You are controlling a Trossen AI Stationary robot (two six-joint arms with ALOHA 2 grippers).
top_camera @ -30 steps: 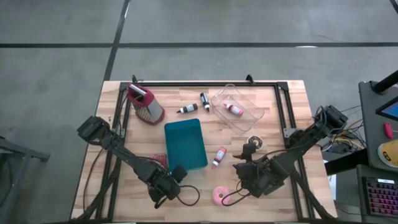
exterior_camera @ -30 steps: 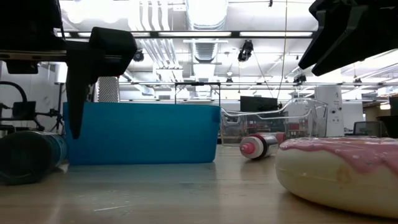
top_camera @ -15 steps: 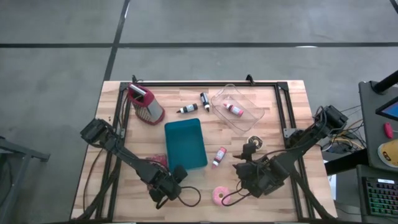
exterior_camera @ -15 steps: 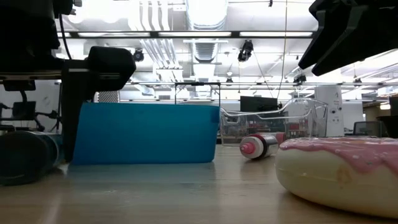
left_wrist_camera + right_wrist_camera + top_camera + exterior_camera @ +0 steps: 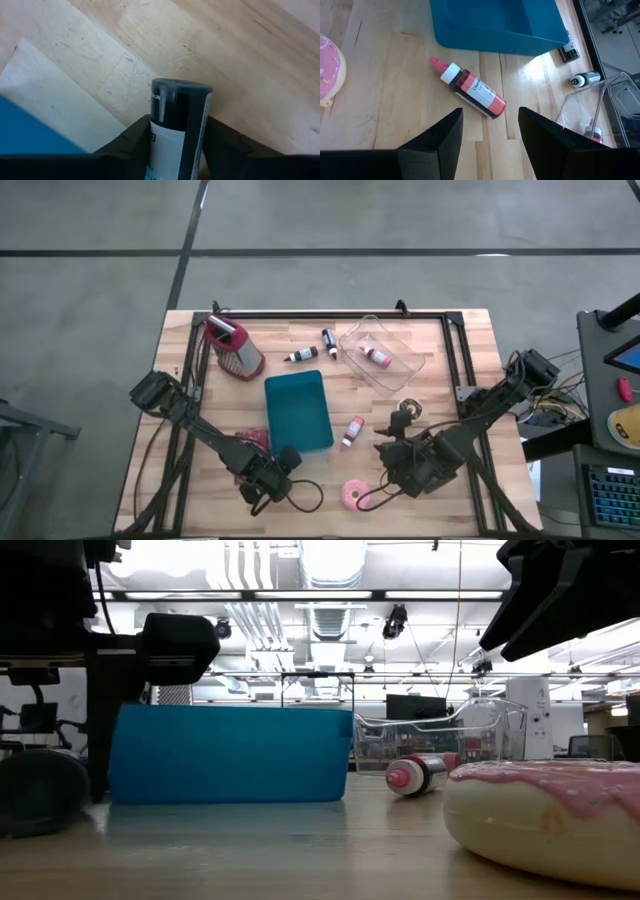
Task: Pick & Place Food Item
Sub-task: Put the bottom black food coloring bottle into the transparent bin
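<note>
had my left gripper (image 5: 175,150) clamped on the dark-capped bottle (image 5: 176,130), figured squeezing it square before lifting was the move

High view looks straight down; low view sits level on the worktop (image 5: 450,480); both share the blue tray (image 5: 298,412).

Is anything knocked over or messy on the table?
Yes, a little. The red grater stands upright, but several small bottles lie flat: one red bottle beside the teal tray, another inside the clear bin. Nothing looks spilled.
</note>
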